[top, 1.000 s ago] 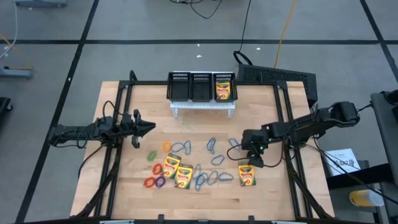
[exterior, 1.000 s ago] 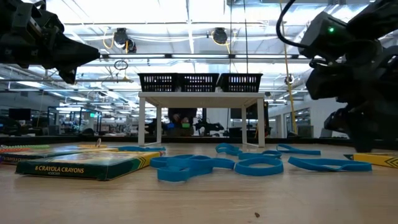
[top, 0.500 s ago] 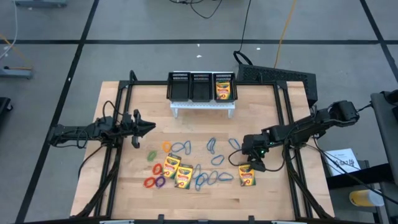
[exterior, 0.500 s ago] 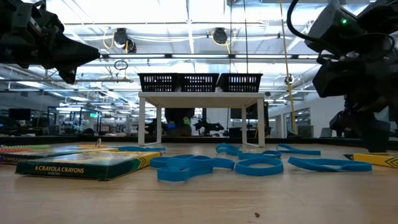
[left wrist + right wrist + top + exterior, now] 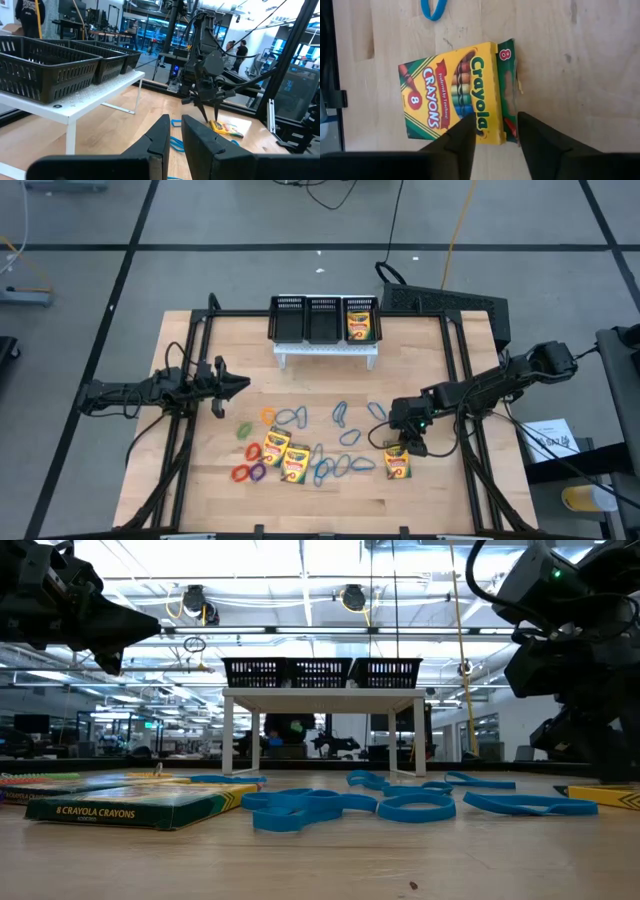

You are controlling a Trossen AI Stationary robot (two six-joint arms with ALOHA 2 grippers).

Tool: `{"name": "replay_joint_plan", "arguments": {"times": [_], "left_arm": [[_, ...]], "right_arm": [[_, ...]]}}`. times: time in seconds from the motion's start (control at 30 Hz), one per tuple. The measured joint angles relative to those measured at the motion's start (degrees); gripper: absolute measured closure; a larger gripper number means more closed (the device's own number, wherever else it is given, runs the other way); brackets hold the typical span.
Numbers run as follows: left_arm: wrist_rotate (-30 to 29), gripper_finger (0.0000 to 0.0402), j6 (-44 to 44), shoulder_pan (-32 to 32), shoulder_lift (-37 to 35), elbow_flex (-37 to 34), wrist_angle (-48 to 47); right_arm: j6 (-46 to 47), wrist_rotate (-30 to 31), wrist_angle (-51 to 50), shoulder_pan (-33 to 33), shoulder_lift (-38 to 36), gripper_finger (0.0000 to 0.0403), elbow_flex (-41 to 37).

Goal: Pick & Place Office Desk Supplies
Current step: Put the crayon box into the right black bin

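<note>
My right gripper (image 5: 492, 131) sits directly over the crayon box (image 5: 456, 92) lying flat on the table (image 5: 430, 500), near the front right. Its fingers (image 5: 454, 140) are partly open, straddling the short flap edge of the box at the end nearest the wrist, with nothing lifted, and I cannot tell whether they touch it. The box's long axis runs roughly along the line between my fingers, so I judge the grip will close at the flap end. My left gripper (image 5: 172, 131) hangs well to the left, above the wood, nearly closed and empty, much farther from this box. Beyond lie blue loops (image 5: 345, 438) and two more boxes (image 5: 285, 455) mid-table. At the far edge stands the organiser (image 5: 325, 320) on its white stand, one box (image 5: 359, 326) in its right compartment. Behind is an open lab.
</note>
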Motion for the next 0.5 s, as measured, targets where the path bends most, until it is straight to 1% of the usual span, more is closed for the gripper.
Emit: {"name": "replay_joint_plan", "arguments": {"times": [0.2,0.5], "left_arm": [[0.0,0.0346,0.01,-0.01,0.0,0.01,0.0],[0.02,0.0346,0.01,0.0,0.0,0.01,0.0]], "right_arm": [[-0.91,0.2,0.07,0.0,0.0,0.0325,0.0],[-0.9,0.02,0.86,-0.02,-0.08,0.0381,-1.5]]}}
